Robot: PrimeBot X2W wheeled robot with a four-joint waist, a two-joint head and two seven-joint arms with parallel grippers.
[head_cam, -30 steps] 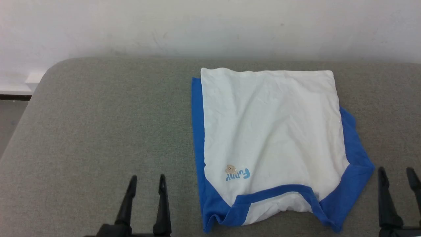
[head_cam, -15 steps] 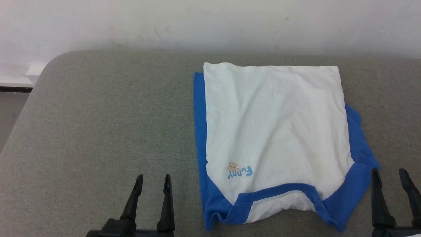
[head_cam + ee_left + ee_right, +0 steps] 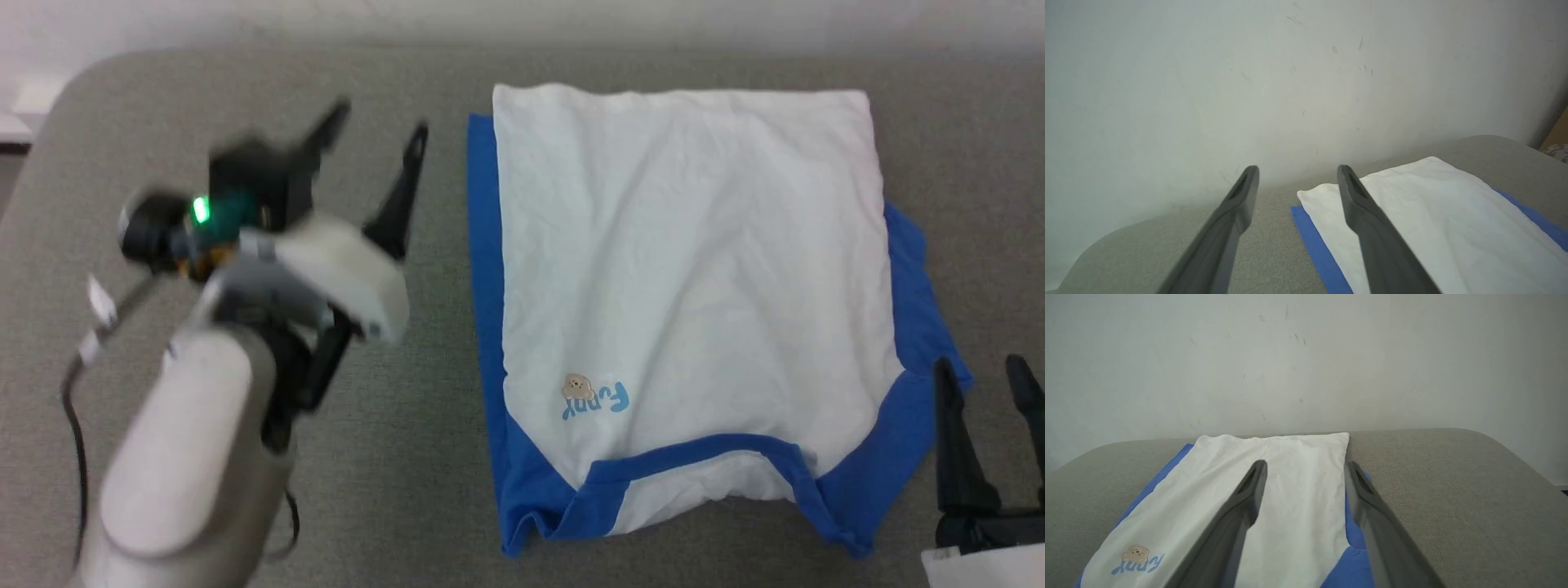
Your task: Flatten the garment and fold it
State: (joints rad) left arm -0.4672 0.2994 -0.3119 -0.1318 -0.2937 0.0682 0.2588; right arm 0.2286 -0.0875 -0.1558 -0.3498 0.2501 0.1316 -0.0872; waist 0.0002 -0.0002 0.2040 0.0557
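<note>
By the surface's (image 3: 424, 490) far edge, the shirt (image 3: 686, 269) lies spread flat. Left gripper (image 3: 380, 121) and right gripper (image 3: 980, 367) gape empty. Edge grab next, probably.

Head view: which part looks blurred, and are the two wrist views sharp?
Head view: the left gripper and its pale forearm are smeared by motion blur, the garment is sharp. Left wrist view: sharp, soft even light, no glare. Right wrist view: the same.
</note>
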